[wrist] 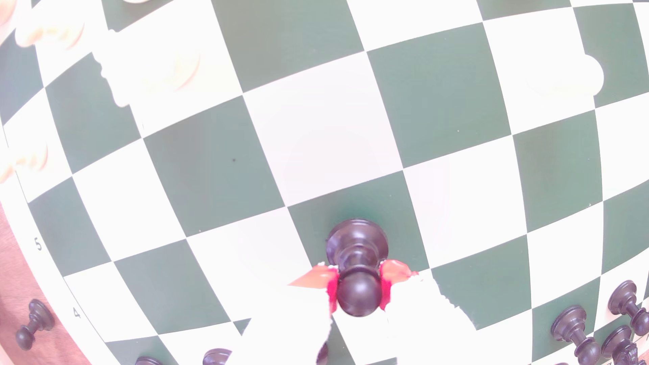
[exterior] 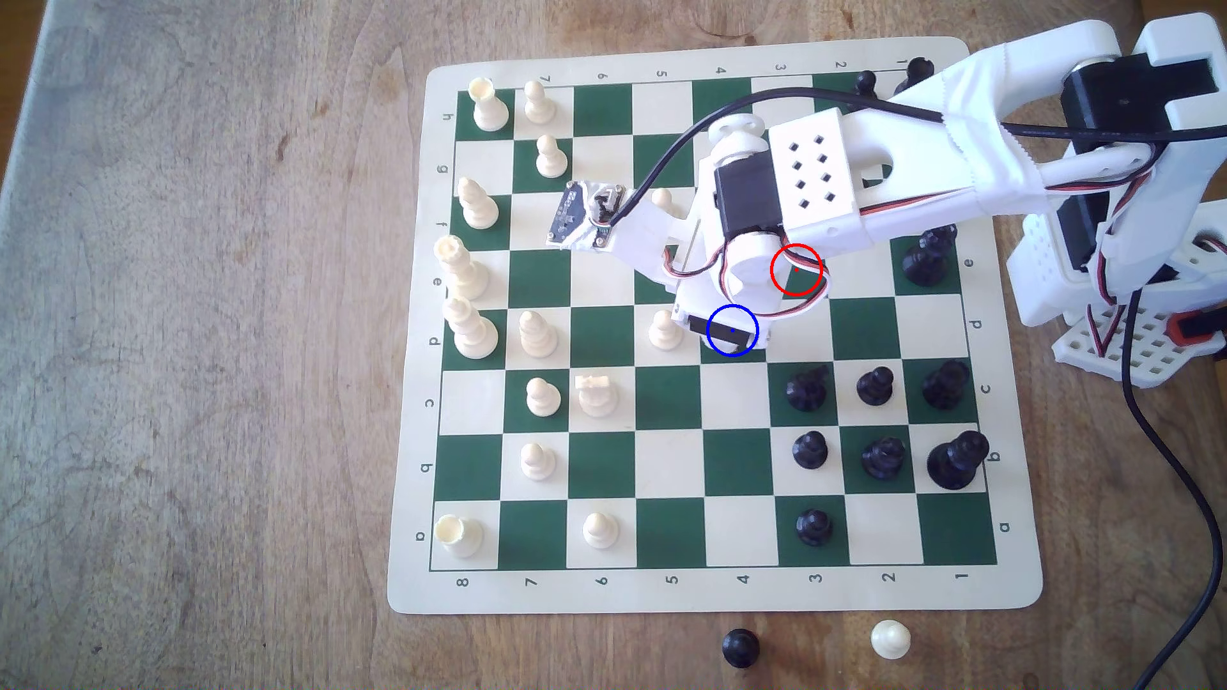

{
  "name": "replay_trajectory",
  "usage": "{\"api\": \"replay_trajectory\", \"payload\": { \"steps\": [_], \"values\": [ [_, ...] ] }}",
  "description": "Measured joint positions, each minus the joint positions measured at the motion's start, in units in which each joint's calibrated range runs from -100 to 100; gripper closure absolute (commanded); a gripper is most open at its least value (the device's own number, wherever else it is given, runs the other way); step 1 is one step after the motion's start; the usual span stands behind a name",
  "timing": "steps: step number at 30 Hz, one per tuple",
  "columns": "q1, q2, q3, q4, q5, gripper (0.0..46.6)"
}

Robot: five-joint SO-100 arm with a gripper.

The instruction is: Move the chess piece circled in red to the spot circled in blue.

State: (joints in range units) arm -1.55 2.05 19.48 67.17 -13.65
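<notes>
Wooden table, green-cream board (exterior: 929, 584): gripper (wrist: 358, 291) closed on the black pawn (wrist: 356, 280) at its head, base on or just over a green square, arm covering the blue-ringed spot (exterior: 732, 330); likely placing, next release and lift clear.

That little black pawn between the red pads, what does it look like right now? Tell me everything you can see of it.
The black pawn is small, dark and glossy, like smooth plastic: a round ball head, a narrow collar under it, a flared stem and a wide round base. The gripper is closed on its head, one red pad pressing each side. It stands roughly upright over a dark green square; whether its base touches the board cannot be told. No other piece touches it.
</notes>
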Motion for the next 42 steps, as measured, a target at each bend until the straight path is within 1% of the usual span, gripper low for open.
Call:
{"api": "replay_trajectory", "payload": {
  "steps": [38, 39, 42],
  "values": [
    [0.74, 1.34, 1.27, -1.59, 0.10, 45.9],
    [0.74, 1.34, 1.27, -1.59, 0.15, 44.8],
    [0.74, 1.34, 1.27, -1.59, 0.20, 39.3]
  ]
}}
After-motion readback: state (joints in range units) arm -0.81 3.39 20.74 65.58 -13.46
